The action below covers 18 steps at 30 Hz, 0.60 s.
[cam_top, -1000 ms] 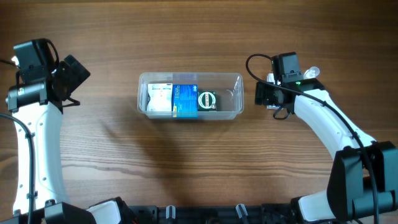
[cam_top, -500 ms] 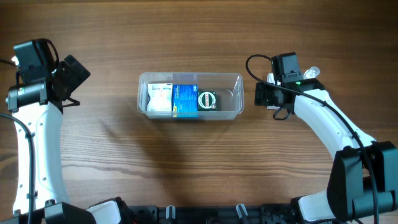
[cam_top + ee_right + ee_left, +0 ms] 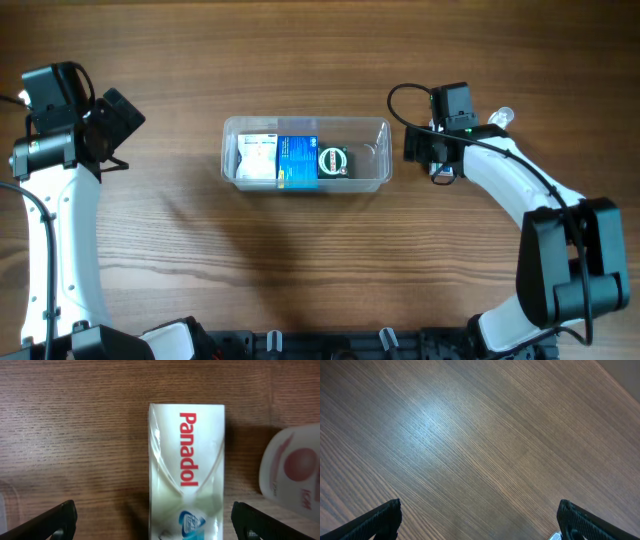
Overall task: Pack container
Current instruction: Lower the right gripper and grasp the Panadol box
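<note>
The clear plastic container (image 3: 372, 140) sits at the table's middle. It holds a white box (image 3: 257, 157), a blue box (image 3: 297, 161) and a dark green box with a round white logo (image 3: 333, 162). My right gripper (image 3: 432, 152) is just right of the container, low over the table. In the right wrist view it (image 3: 155, 517) is open, with a white Panadol box (image 3: 186, 460) lying on the wood between its fingers. My left gripper (image 3: 112, 122) is far to the left. It (image 3: 480, 527) is open and empty over bare wood.
A small clear bottle (image 3: 503, 117) with a pink label lies right of the Panadol box; it also shows in the right wrist view (image 3: 294, 472). The right arm (image 3: 520, 195) crosses the table's right side.
My right gripper has shifted a little left and down, toward the container's right end. The left arm and the container have not moved.
</note>
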Each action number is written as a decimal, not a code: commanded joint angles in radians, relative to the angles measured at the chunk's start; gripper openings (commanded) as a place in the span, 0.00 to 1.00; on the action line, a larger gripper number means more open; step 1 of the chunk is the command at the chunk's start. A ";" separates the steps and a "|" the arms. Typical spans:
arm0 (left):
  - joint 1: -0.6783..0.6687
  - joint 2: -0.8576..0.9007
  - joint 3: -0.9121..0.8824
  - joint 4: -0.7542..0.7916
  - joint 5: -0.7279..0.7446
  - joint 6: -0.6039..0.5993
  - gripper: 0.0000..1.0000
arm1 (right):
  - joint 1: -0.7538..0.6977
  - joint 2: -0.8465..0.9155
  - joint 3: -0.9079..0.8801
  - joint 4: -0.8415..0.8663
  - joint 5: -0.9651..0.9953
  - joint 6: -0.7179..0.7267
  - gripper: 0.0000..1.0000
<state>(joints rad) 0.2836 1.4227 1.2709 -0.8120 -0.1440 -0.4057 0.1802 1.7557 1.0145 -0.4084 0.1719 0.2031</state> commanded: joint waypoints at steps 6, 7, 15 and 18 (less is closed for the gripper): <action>0.005 -0.009 0.001 0.001 0.002 0.005 1.00 | -0.039 0.021 -0.009 0.026 0.014 -0.018 1.00; 0.005 -0.009 0.001 0.001 0.002 0.005 1.00 | -0.042 0.021 -0.009 0.026 0.014 -0.018 1.00; 0.005 -0.009 0.001 0.001 0.001 0.005 1.00 | -0.044 0.021 -0.009 0.030 -0.009 -0.018 1.00; 0.005 -0.009 0.001 0.001 0.002 0.005 1.00 | -0.044 0.022 -0.009 0.030 -0.031 -0.016 0.99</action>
<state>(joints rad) 0.2836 1.4227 1.2709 -0.8120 -0.1436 -0.4057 0.1402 1.7599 1.0145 -0.3832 0.1719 0.1959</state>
